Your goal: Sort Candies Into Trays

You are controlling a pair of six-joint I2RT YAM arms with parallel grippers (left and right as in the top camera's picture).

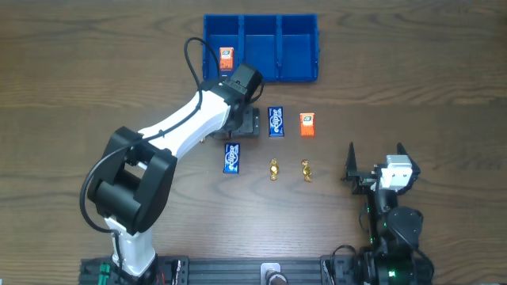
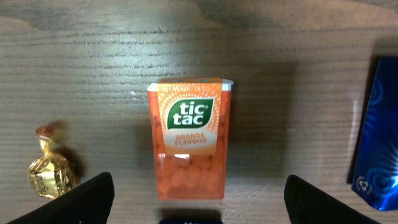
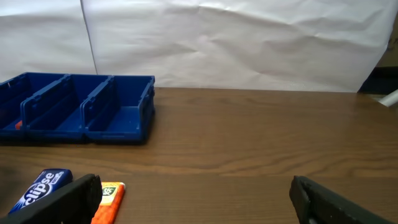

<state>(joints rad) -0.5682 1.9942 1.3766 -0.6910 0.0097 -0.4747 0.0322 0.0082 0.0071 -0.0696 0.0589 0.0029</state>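
Observation:
An orange candy box point(image 2: 189, 146) lies flat on the wood directly under my left gripper point(image 2: 199, 180), which hangs open above it with a finger on either side. In the top view that gripper point(image 1: 242, 120) covers the box. A gold-wrapped candy point(image 2: 50, 169) lies on one side of the box and a blue pack point(image 2: 376, 155) on the other. Also on the table are that blue pack point(image 1: 276, 121), a second blue pack point(image 1: 231, 157), another orange box point(image 1: 307, 124) and two gold candies point(image 1: 274, 169) point(image 1: 306, 169). My right gripper point(image 1: 374, 162) stands open and holds nothing.
The blue three-compartment tray point(image 1: 261, 75) stands at the back, with one orange box point(image 1: 226, 57) in its left compartment. From the right wrist the tray point(image 3: 81, 115), a blue pack point(image 3: 42, 185) and an orange box point(image 3: 111, 196) show ahead. Bare wood lies to the right.

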